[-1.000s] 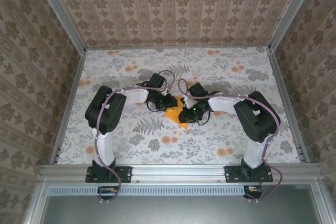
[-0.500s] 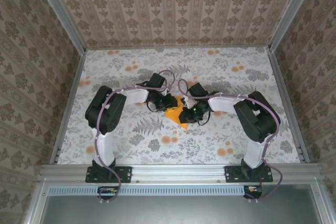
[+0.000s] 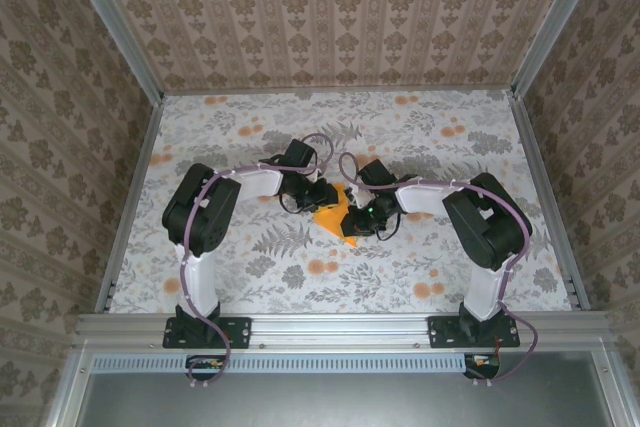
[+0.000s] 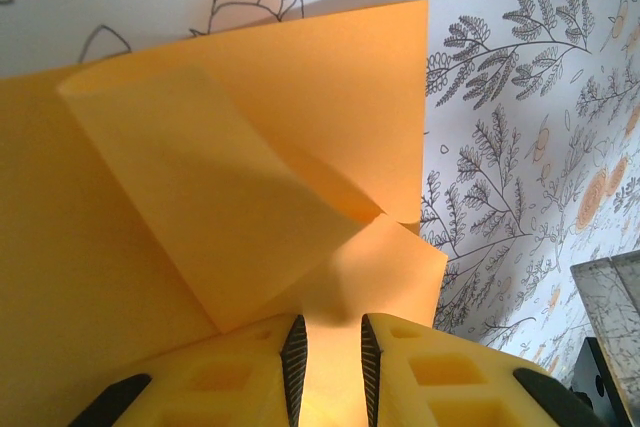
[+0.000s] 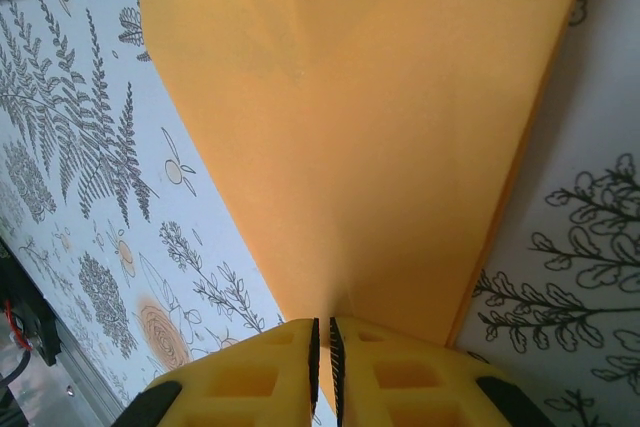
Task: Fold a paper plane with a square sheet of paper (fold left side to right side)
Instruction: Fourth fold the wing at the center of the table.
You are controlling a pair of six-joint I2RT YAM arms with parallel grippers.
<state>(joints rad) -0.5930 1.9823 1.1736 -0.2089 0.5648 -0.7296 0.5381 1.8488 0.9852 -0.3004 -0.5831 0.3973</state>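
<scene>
Pressing on thin, floppy paper point(image 3: 335, 217) mid-table point(image 3: 240, 137).
Left gripper point(image 4: 330, 352) and right gripper point(image 5: 323, 352), both nearly closed, rest on top of it; light, creasable, best held by its edges.

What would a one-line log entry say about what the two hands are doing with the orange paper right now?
stage: mid-fold | paper: orange, partly folded, on table | left hand: resting on paper, fingers apart | right hand: shut on paper

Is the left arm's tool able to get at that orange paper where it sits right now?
Yes, it looks so: the left tool is already at the orange paper, its fingers resting on top of it, with nothing between them.
</scene>
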